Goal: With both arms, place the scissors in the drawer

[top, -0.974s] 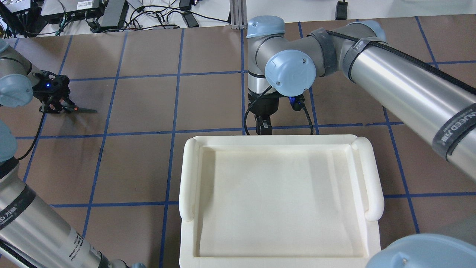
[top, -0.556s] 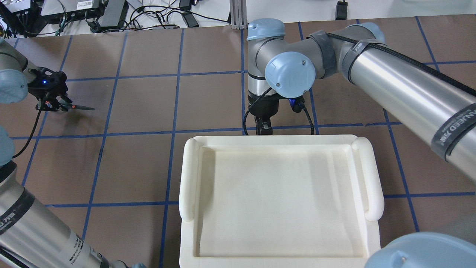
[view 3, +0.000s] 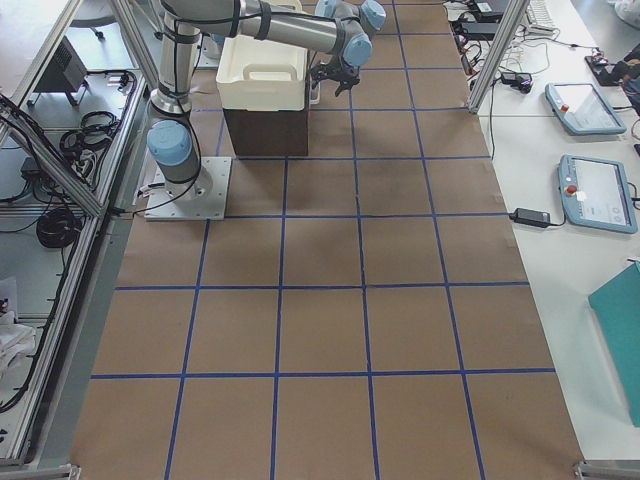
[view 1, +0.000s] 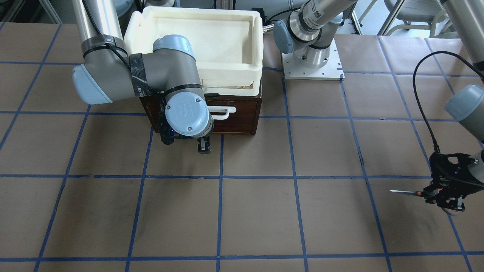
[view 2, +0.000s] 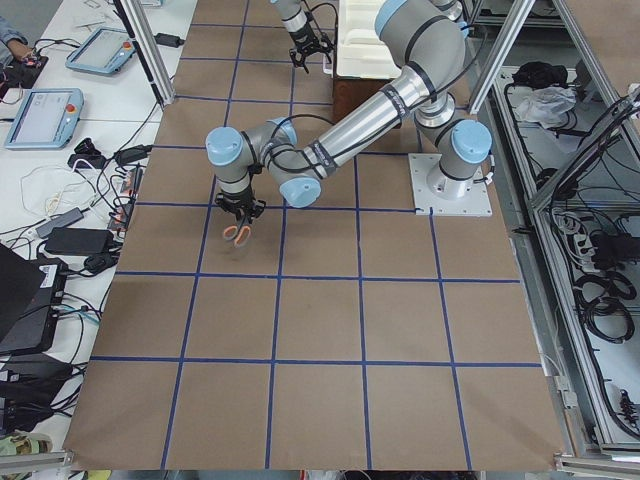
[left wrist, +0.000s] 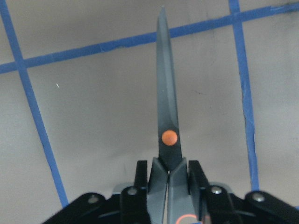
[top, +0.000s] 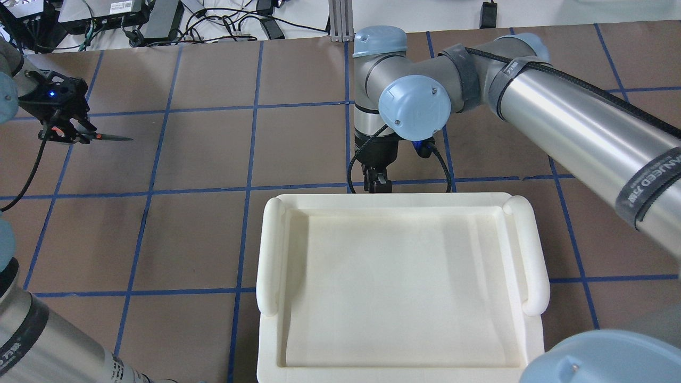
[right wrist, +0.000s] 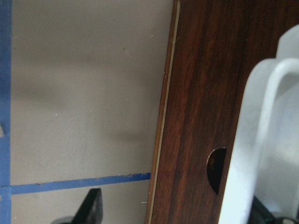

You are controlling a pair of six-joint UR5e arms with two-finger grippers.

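Observation:
My left gripper [top: 63, 130] is shut on the handle end of the scissors [top: 109, 138] and holds them above the table at the far left, blades level and pointing toward the centre. In the left wrist view the fingers [left wrist: 140, 179] clamp the scissors [left wrist: 167, 116] just behind the orange pivot dot. In the front-facing view the scissors [view 1: 406, 192] are at the right edge. My right gripper [top: 376, 183] is open, low in front of the dark brown drawer [view 1: 242, 121], at its white bar handle [view 1: 223, 112]. The handle [right wrist: 254, 140] sits near the right-hand finger.
A cream-white plastic tray [top: 268, 255] sits on top of the drawer box and hides it from overhead. The left arm's base plate [view 1: 312, 64] stands beside the box. Brown paper with blue tape lines covers the table.
My left gripper has risen and moved toward the table's far side with the scissors in it. The right gripper has barely moved.

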